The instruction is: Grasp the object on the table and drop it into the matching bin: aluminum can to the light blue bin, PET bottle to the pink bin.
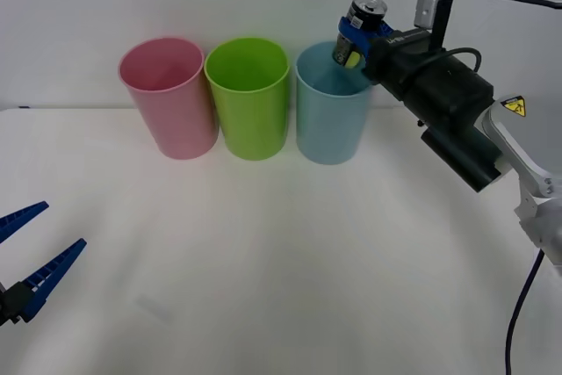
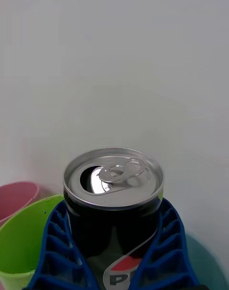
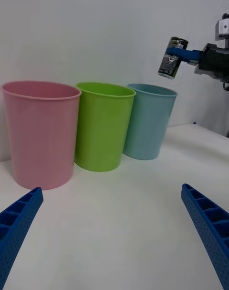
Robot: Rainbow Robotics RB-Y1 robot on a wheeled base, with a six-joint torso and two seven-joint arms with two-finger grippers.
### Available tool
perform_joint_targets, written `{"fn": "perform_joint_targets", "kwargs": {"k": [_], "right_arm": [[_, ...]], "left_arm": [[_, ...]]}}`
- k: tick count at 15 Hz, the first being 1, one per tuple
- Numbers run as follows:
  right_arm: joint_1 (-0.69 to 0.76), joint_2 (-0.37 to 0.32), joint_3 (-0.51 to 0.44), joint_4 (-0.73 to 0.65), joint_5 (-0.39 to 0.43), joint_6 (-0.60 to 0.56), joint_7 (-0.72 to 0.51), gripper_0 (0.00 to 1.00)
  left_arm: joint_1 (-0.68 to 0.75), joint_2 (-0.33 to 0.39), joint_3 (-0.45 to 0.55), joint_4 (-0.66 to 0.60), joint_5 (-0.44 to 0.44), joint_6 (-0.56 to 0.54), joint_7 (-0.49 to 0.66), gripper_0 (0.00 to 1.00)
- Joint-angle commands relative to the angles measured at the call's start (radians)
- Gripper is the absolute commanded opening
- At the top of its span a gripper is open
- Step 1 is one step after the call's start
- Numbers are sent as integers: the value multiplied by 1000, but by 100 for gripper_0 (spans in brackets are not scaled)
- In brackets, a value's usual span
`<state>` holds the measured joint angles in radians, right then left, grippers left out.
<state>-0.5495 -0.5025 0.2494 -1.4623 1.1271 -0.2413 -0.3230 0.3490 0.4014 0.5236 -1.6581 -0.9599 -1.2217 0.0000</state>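
Pinching the aluminum can [image 1: 362, 28] above the light blue bin [image 1: 331, 120], the right gripper [image 1: 355, 39] hangs.

Front camera looks down; both wrist cameras share the lime green bin [image 2: 21, 237].

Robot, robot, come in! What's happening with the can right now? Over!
Right gripper shut on aluminum can, held above light blue bin rim. Left gripper open, well above table. Nothing blocking the drop.

three bins [image 1: 252, 98] (pink, green, blue), one can [image 1: 360, 28]
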Motion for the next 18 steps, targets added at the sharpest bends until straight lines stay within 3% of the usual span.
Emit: {"fn": "perform_joint_targets", "kwargs": {"k": [1, 6, 13, 14, 15, 16, 18], "right_arm": [[-55, 70, -22, 89, 76, -1, 1, 0], [-142, 136, -42, 209, 126, 2, 9, 0], [-147, 137, -41, 218, 134, 5, 19, 2], [-147, 137, -41, 218, 134, 5, 27, 33], [-147, 137, -41, 218, 134, 5, 32, 87], [-147, 137, -41, 218, 134, 5, 35, 100], [-147, 137, -41, 218, 134, 5, 41, 100]], "left_arm": [[0, 0, 0, 0, 0, 0, 0, 100], [0, 0, 0, 0, 0, 0, 0, 100], [0, 0, 0, 0, 0, 0, 0, 100], [0, 0, 0, 0, 0, 0, 0, 100], [0, 0, 0, 0, 0, 0, 0, 100], [0, 0, 0, 0, 0, 0, 0, 100], [0, 0, 0, 0, 0, 0, 0, 100]]}}
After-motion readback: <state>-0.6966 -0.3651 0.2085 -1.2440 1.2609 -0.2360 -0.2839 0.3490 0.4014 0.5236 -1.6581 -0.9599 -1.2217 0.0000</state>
